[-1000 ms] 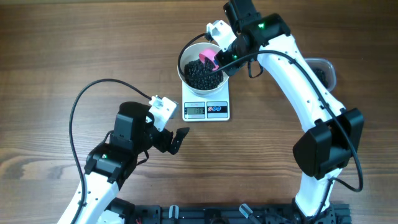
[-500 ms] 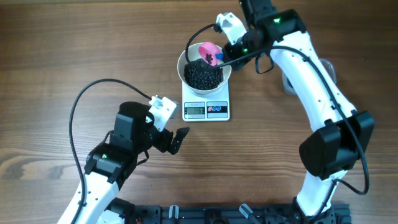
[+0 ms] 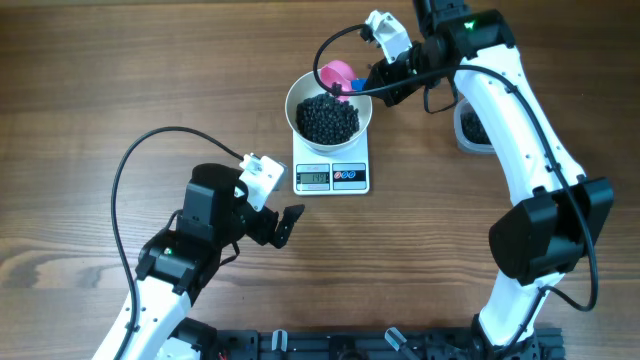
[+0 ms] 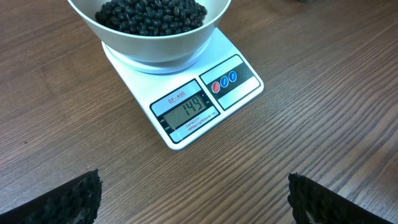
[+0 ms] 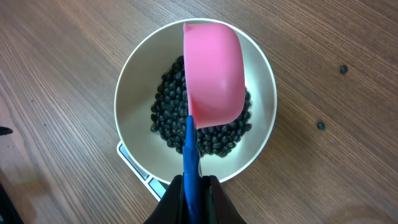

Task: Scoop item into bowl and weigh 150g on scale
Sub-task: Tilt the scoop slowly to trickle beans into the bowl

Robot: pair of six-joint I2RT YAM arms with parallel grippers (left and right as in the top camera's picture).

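1. White bowl (image 3: 291,108) sits on the scale (image 3: 352,186), centre of the desk (image 3: 100,80), toward the far side.
2. The item (image 3: 328,118) – small black beads – lies heaped inside the bowl, below the rim.
3. Scale display (image 4: 191,107) reads 149; three round buttons sit to its right on the near edge.
4. Right pincer (image 5: 191,186) is pinching the thin blue handle (image 5: 189,146) of a pink scoop (image 5: 213,71), fingers pressed onto it from both sides.
5. The scoop hangs over the bowl's far-right rim, above the beads. A smooth pink face is toward the wrist camera; can't tell whether that is its inside or its back.
6. Left pincer (image 3: 286,226) is spread wide with nothing between the fingers. It hangs over bare desk, near and left of the scale, and faces it.
7. Clear tub (image 3: 468,128) sits right of the bowl with dark beads in it, mostly hidden behind the right arm.
8. Two stray beads (image 5: 342,69) lie on the desk just beside the bowl – seen in the right wrist view.
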